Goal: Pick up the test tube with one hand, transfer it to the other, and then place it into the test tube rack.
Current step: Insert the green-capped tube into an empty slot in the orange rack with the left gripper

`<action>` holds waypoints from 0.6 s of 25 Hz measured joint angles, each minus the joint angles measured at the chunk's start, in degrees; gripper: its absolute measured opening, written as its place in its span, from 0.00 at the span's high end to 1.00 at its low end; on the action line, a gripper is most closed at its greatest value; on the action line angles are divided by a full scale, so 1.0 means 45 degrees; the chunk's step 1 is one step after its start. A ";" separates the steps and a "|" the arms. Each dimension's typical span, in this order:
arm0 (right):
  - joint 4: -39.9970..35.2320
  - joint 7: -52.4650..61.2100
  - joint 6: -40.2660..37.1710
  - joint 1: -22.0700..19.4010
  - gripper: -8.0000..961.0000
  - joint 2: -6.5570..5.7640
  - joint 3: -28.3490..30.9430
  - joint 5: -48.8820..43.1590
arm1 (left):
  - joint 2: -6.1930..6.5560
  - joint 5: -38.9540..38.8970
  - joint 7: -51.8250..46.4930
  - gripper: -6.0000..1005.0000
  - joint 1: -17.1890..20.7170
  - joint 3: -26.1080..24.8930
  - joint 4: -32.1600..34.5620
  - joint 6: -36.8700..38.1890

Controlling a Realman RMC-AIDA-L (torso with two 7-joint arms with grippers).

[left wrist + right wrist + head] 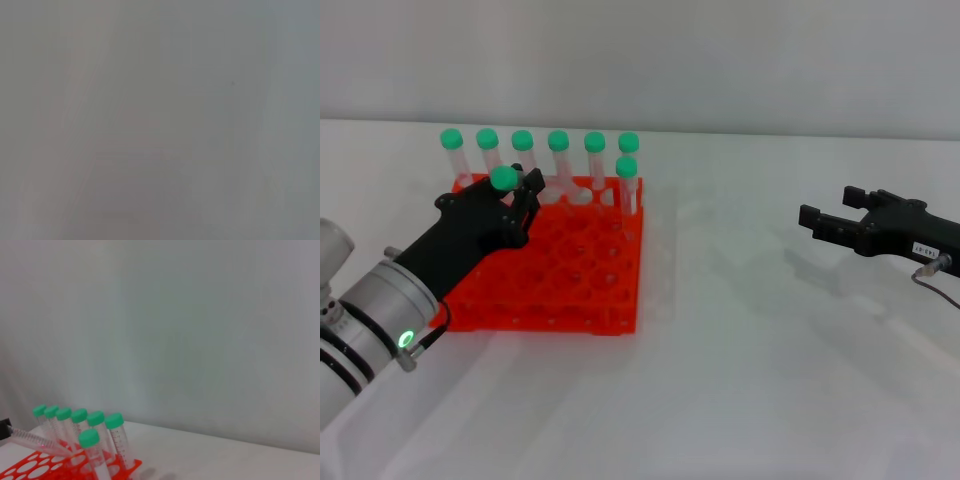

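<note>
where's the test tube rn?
Head view: the test tube is in the left gripper, over the rear-left part of the test tube rack, beside the standing tubes.

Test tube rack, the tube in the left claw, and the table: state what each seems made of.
The test tube rack looks like moulded plastic: uniform bright orange-red, slightly glossy, with round holes. The test tube held by the left claw over the rack seems clear plastic in the right wrist view, though glass cannot be ruled out; its green cap looks like matte plastic. The table appears smooth and white, perhaps laminate.

A lab bench: capped tubes (558, 150) in an orange rack (580, 262) on white table (740, 380)
</note>
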 joint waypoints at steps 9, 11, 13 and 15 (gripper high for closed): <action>-0.0004 0.0027 -0.0093 0.0028 0.10 0.0000 0.0018 0.0000 | -0.0003 0.0006 -0.0312 0.78 -0.0490 0.0026 -0.0709 -0.0005; -0.0004 0.0029 -0.0122 0.0075 0.10 0.0000 0.0019 0.0000 | -0.0010 -0.0003 -0.0320 0.78 -0.0501 0.0029 -0.0774 -0.0005; -0.0005 0.0032 -0.0131 0.0096 0.10 -0.0001 0.0019 0.0000 | -0.0014 -0.0014 -0.0325 0.78 -0.0516 0.0028 -0.0834 -0.0005; -0.0004 0.0033 -0.0131 0.0116 0.10 0.0000 0.0019 0.0000 | -0.0016 -0.0035 -0.0325 0.78 -0.0544 0.0029 -0.0885 -0.0005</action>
